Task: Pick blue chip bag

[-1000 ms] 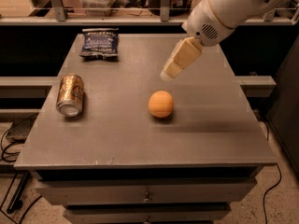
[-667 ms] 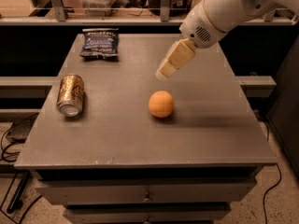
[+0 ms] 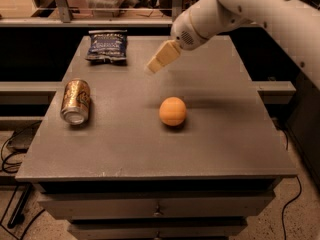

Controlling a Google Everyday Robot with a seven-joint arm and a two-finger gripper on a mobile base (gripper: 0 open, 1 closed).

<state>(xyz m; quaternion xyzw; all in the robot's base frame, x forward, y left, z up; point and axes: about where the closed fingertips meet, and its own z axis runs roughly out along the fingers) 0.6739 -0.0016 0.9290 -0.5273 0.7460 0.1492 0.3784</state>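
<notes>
We see a grey table (image 3: 225, 149) with drawers (image 3: 157, 206) under its top, a low grey shelf (image 3: 30, 86) behind it and a metal rail (image 3: 60, 1) further back. Black cables (image 3: 12, 159) trail over the speckled floor (image 3: 300, 224). The gripper (image 3: 152, 66) hangs above the table's far half.

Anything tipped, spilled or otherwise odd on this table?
Only the soda can: it lies on its side near the left edge of the table, with no spill visible. The blue chip bag lies flat at the back left, the orange ball mid-table, the gripper hovering right of the bag.
</notes>
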